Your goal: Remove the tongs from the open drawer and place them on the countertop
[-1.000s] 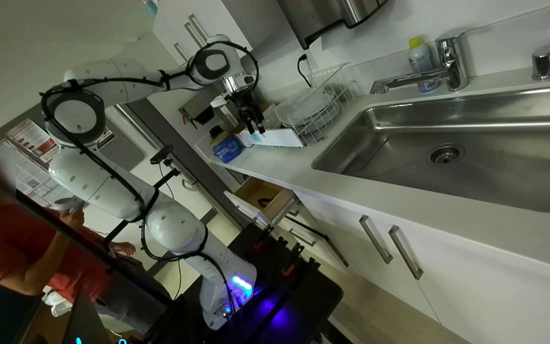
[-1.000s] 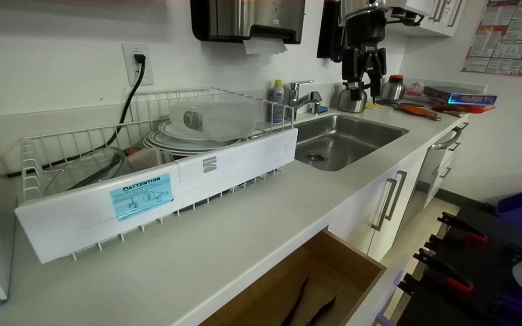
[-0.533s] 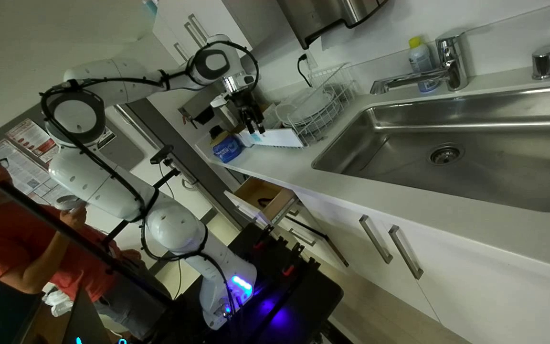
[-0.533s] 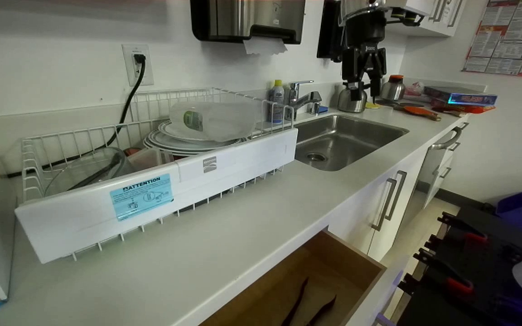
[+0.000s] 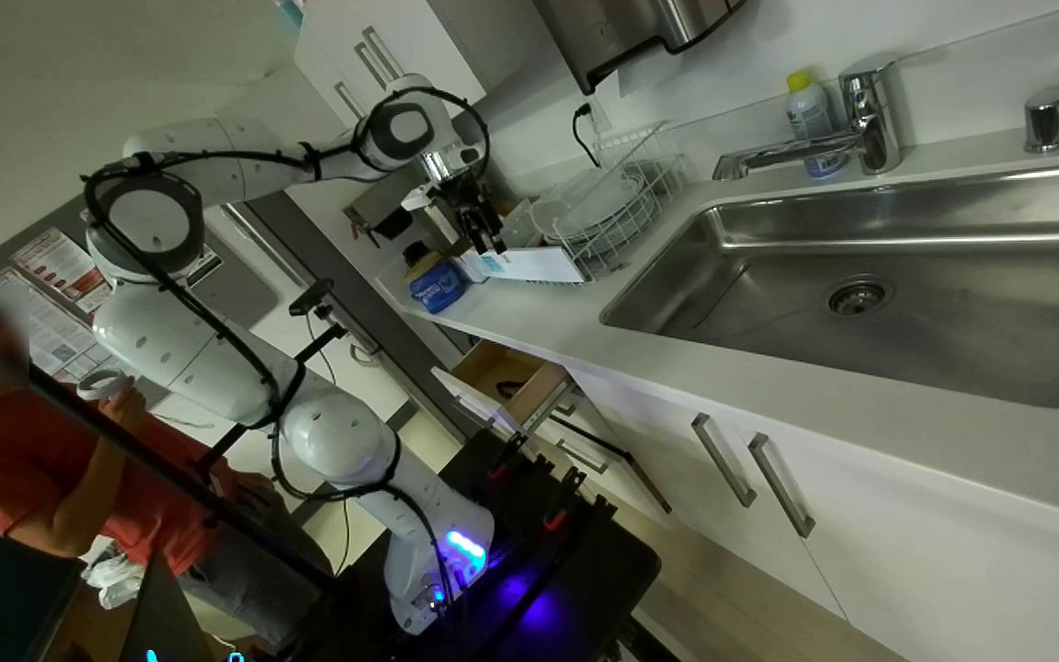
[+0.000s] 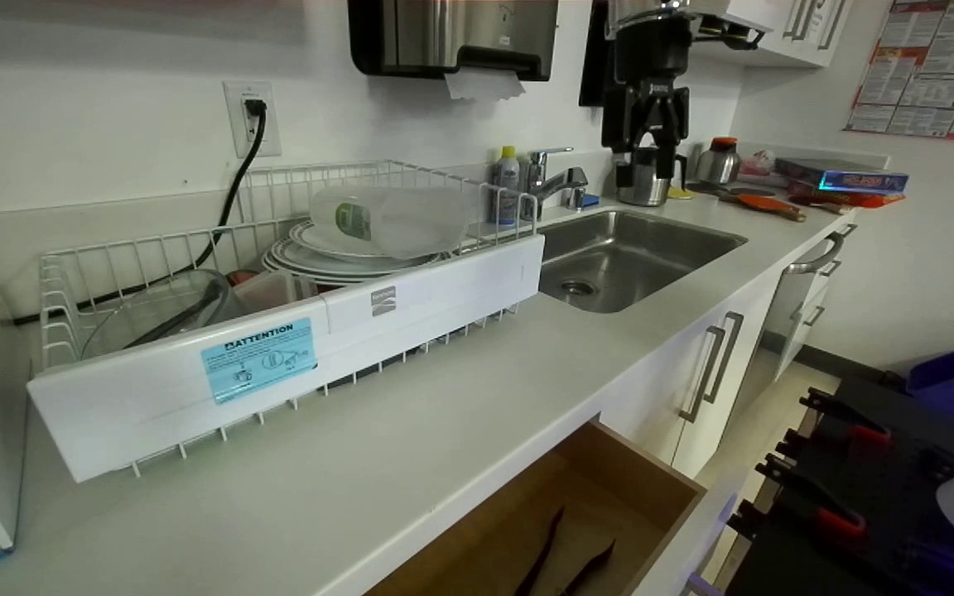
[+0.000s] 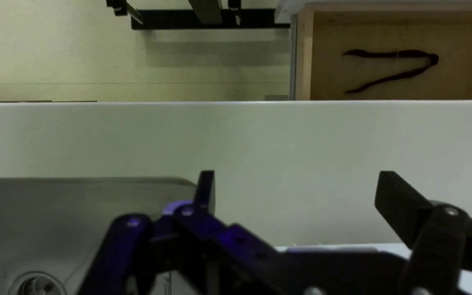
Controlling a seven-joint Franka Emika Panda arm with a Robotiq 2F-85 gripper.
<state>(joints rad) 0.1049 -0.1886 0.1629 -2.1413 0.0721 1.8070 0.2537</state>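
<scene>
The dark tongs (image 6: 541,553) lie spread in a V on the floor of the open drawer (image 6: 643,476). They also show in the wrist view (image 7: 414,54), at the upper right, and small in an exterior view (image 5: 509,389). The drawer's light wooden side shows in the wrist view (image 7: 305,57). The white countertop (image 6: 477,397) runs above the drawer, and it crosses the wrist view (image 7: 268,139). My gripper (image 7: 295,180) is open and empty, high above the countertop beside the sink. It hangs fingers down in both exterior views (image 5: 490,248) (image 6: 652,170), away from the tongs.
A white dish rack (image 6: 427,310) with plates stands on the countertop. The steel sink (image 6: 651,248) and faucet (image 6: 556,178) are beside it. A blue-labelled container (image 5: 438,283) stands near the counter's end. A paper towel dispenser (image 6: 469,37) hangs on the wall. A person (image 5: 79,469) stands behind the arm.
Over the last half second my gripper has shifted slightly, a little to the left in both exterior views. It stays open. The tongs and the drawer have not moved.
</scene>
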